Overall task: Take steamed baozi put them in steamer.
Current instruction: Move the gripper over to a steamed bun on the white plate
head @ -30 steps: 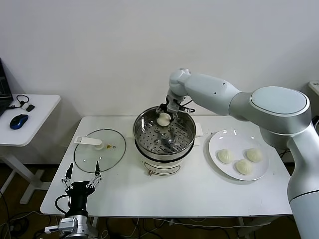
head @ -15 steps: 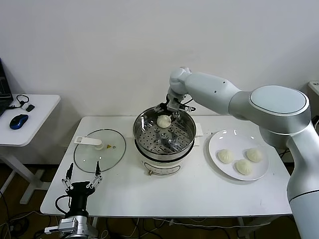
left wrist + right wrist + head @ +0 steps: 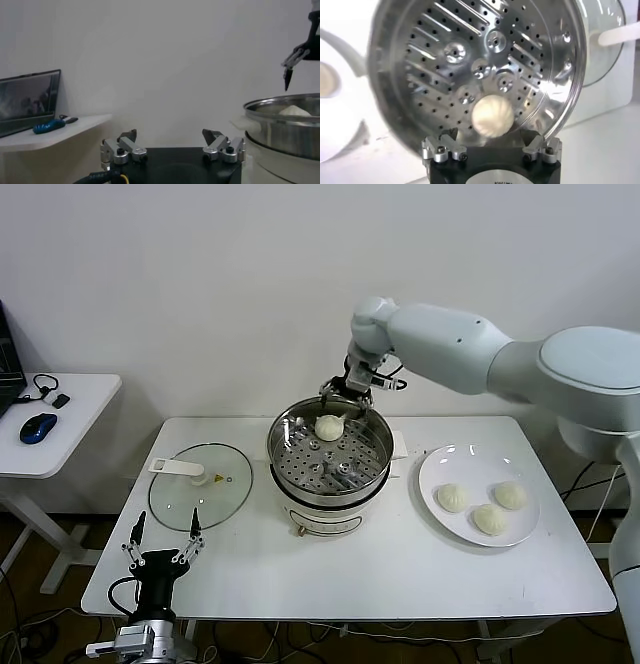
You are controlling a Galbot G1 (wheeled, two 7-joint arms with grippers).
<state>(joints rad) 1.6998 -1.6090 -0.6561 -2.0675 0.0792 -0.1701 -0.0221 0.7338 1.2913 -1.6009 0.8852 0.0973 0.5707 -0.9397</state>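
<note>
Right gripper (image 3: 345, 391), fingers spread and empty, hangs over my steamer's (image 3: 290, 474) far rim; one bun (image 3: 329, 426) lies inside, three (image 3: 453, 497) on the plate (image 3: 432, 469). Left gripper (image 3: 163, 534), fingers apart, waits near the bench (image 3: 400, 569) edge, its arm cut off.

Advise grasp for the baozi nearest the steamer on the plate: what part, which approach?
Judging by shape, take that baozi from straight above, pinching across its widest part low on the dome. It is round and smooth, so no side is preferred, but two others sit close toward the plate's far side; align fingers to avoid them. The right gripper, open above the steamer, seems closest.
</note>
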